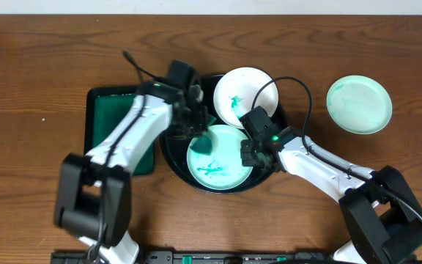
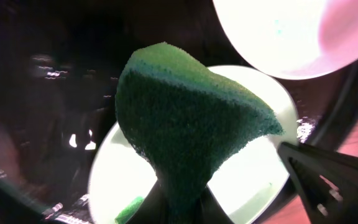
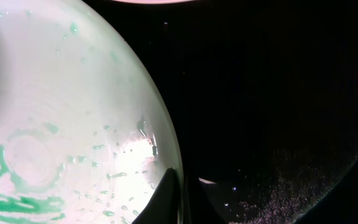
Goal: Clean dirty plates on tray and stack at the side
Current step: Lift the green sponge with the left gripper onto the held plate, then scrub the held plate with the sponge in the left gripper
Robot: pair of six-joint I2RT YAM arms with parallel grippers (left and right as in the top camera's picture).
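Green-smeared plate (image 3: 61, 124) rim pinched in R end effector (image 3: 182, 183).

Large round black tray (image 3: 278, 93): hard, glossy, speckled with fine droplets
Small round white plate (image 3: 73, 93): smooth, shiny, wet teal smears
Green foam sponge (image 2: 185, 124): coarse, porous, matt
Brown wooden table (image 1: 35, 59): visible grain, soft sheen

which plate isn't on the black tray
The pale green plate, alone on the table at the far right. The smeared front plate and back plate both sit inside the black tray.
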